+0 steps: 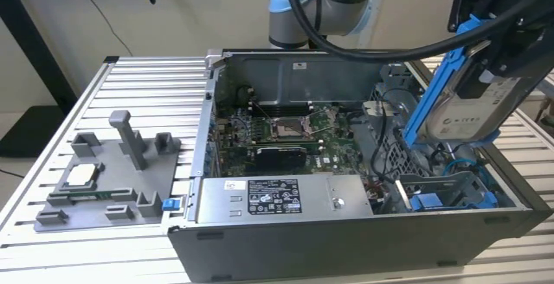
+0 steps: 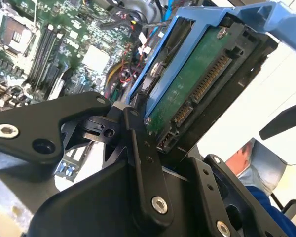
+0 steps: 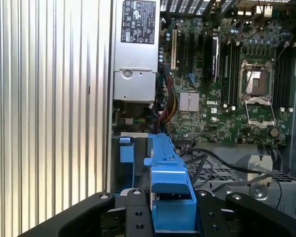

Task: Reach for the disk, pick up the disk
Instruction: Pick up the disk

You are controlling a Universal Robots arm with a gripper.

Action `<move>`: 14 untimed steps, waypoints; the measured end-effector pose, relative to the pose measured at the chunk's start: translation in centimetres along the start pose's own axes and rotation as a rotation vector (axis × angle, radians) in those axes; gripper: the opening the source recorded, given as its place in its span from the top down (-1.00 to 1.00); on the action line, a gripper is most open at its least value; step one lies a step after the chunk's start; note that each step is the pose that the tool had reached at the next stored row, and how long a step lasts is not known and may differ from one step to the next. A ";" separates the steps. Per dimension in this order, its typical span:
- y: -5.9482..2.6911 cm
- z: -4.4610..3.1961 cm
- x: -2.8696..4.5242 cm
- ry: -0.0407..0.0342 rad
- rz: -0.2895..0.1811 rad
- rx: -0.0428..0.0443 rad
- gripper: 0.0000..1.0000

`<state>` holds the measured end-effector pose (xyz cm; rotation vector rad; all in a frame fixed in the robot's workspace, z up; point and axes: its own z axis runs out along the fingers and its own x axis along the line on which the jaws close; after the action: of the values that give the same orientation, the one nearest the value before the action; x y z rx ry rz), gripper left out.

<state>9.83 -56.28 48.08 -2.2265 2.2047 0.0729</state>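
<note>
The gripper [image 3: 171,217] is closed on the disk [image 1: 471,112], its black fingers [image 2: 143,163] clamping the blue bracket on both sides. The disk hangs tilted from the gripper, clear of the computer case [image 1: 346,238] and above the case's side nearest the exterior view's right. In the second wrist view the disk's green circuit board [image 2: 187,94] and connector face the camera. Below the gripper lies the dark grey drive cage [image 1: 450,200] with blue parts, and the motherboard [image 3: 227,84] is off to the exterior view's left. Farther off, beside the case, a grey fixture plate [image 1: 104,180] rests on the slatted table [image 1: 139,70].
</note>
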 end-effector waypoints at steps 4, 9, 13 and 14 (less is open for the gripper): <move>0.00 0.38 0.73 0.0008 0.004 0.0146 1.00; -0.01 1.13 1.08 0.0013 0.018 0.0236 1.00; -0.08 1.77 1.11 0.0059 0.019 0.0235 1.00; -0.14 1.95 1.12 0.0059 0.019 0.0232 1.00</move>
<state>9.92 -57.32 46.08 -2.1977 2.2177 0.0408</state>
